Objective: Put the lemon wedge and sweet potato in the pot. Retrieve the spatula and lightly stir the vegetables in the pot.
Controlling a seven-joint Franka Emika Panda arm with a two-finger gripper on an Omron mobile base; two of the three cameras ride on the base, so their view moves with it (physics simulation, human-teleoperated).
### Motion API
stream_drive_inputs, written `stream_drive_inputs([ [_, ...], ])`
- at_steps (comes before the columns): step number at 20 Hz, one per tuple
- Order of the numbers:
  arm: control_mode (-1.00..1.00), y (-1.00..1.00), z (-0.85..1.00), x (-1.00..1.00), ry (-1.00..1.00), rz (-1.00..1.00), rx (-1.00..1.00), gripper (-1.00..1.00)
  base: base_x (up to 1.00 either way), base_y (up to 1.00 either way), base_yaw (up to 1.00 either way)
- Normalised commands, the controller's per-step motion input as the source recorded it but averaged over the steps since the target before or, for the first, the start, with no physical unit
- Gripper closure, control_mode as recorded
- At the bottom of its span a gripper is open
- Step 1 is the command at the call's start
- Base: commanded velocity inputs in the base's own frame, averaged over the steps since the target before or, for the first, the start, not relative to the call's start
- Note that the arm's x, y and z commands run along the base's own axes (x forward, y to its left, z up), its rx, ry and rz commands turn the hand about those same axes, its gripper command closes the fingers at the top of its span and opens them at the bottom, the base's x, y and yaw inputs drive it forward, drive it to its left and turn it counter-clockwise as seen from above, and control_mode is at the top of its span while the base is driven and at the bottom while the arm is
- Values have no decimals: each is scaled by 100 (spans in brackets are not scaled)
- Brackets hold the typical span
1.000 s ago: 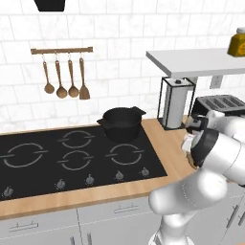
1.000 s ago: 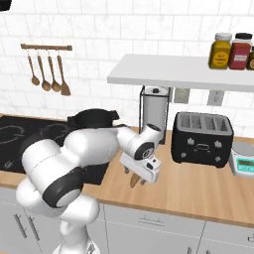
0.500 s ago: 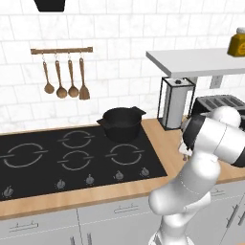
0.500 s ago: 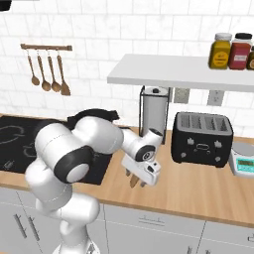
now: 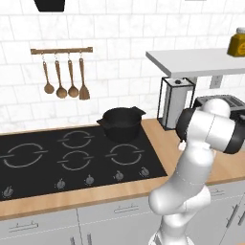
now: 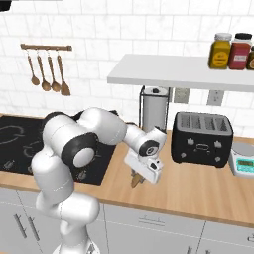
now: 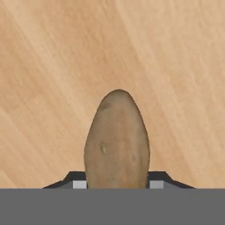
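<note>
The sweet potato point(image 7: 116, 140), a brown oval, lies on the wooden counter point(image 7: 52, 66) with my gripper point(image 7: 117, 183) shut on it, one dark fingertip pressed against each side. In the right base view the gripper point(image 6: 137, 176) points down at the counter in front of the toaster, and the sweet potato point(image 6: 134, 182) pokes out below the hand. The black pot point(image 5: 120, 123) stands on the stove's back right burner, left of the arm. The lemon wedge is out of view.
A black toaster point(image 6: 201, 139) and a paper towel roll in a black wire holder stand behind the gripper. A scale point(image 6: 243, 162) sits at the far right. A shelf point(image 6: 178, 74) with jars hangs overhead. Wooden spoons hang on a wall rack point(image 5: 64, 79) above the black cooktop point(image 5: 72, 158).
The jaws have closed from wide open onto the sweet potato. The arm's elbow has swung up and back while the hand stayed low over the counter.
</note>
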Motion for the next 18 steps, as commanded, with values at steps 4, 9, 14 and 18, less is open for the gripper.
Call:
stream_drive_inputs([
  [4, -100, 45, 19, -18, -36, 0, 0, 100, 0, 0, 0],
  [9, -100, 59, 47, -9, -41, 0, -1, 100, 0, 0, 0],
  [14, -100, 71, 52, -5, -40, 0, -1, 100, 0, 0, 0],
  [18, -100, 69, 71, -17, -38, 0, 0, 100, 0, 0, 0],
])
